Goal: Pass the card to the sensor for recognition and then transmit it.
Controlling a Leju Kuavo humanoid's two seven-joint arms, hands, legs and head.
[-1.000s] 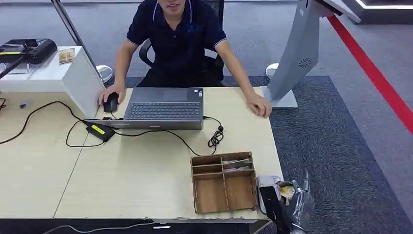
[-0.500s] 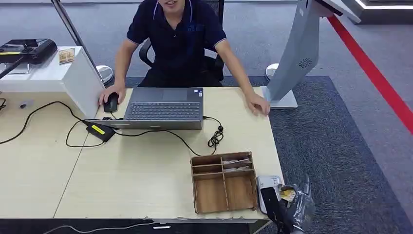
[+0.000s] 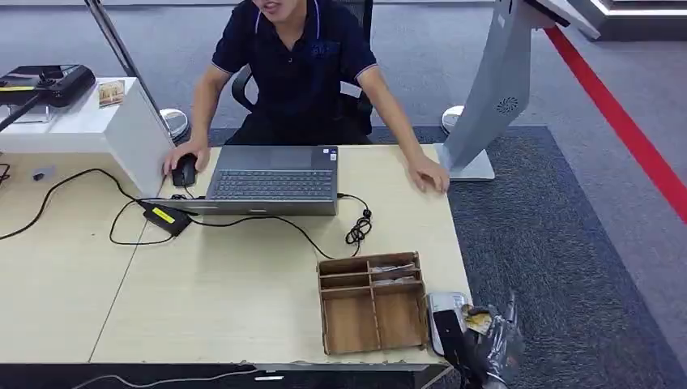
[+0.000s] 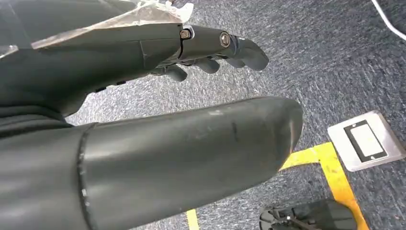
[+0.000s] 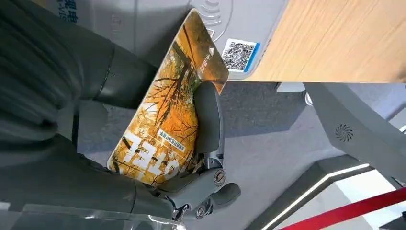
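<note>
An orange card [image 5: 167,120] printed with autumn trees is pinched between the thumb and fingers of my right hand [image 5: 191,158]. In the head view the right hand [image 3: 490,344] hangs at the table's near right corner. It holds the card [image 3: 478,322] tilted just beside the grey sensor [image 3: 441,306]. The wrist view shows the card's far end close over the sensor [image 5: 239,24], near its QR sticker [image 5: 239,53]. Whether the card touches the sensor I cannot tell. My left hand [image 4: 210,52] hangs over the carpet with its fingers loosely bent, holding nothing.
A wooden divided box [image 3: 373,304] stands left of the sensor. A laptop [image 3: 274,180], a black cable [image 3: 356,227] and a power adapter [image 3: 166,217] lie farther back. A person sits behind the desk with one hand [image 3: 429,174] on it. A white kiosk stand [image 3: 494,89] rises at the right.
My right hand with the card has dropped slightly toward the sensor since a second ago, and is still moving. The person has shifted a little.
</note>
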